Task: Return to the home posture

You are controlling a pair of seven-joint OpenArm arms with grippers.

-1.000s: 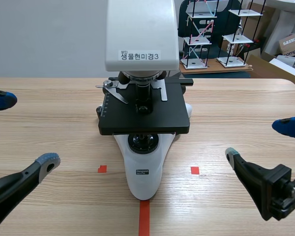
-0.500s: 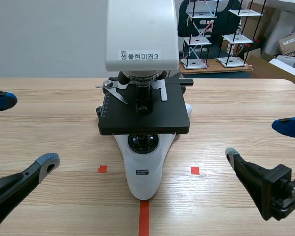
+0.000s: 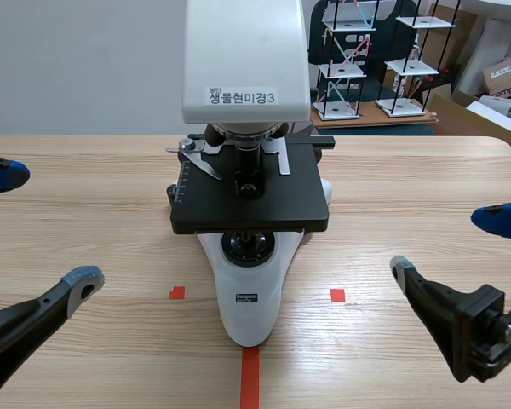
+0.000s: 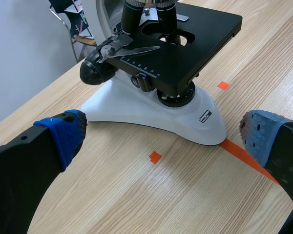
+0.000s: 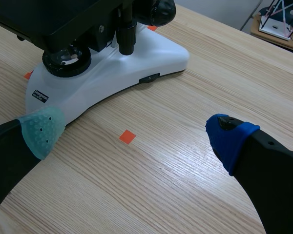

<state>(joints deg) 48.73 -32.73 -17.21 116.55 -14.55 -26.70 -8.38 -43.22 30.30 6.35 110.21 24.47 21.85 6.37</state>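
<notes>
A white microscope (image 3: pixel 249 128) with a black stage (image 3: pixel 251 192) stands at the table's middle, its base on the tape line. My left gripper (image 3: pixel 38 230) hangs open at the left edge of the scene, well apart from it, holding nothing. In the left wrist view the microscope (image 4: pixel 156 78) lies ahead of the gripper (image 4: pixel 161 134), whose fingers are spread wide. My right gripper (image 3: pixel 451 243) is open at the right, also apart from the base. Its wrist view shows the microscope base (image 5: pixel 107 78) ahead and to one side of the empty gripper (image 5: pixel 134 131).
Wooden table (image 3: pixel 409 187) with orange-red tape marks near the base. Beyond the far edge stand white shelf models (image 3: pixel 370 60) and cardboard boxes (image 3: pixel 507 81).
</notes>
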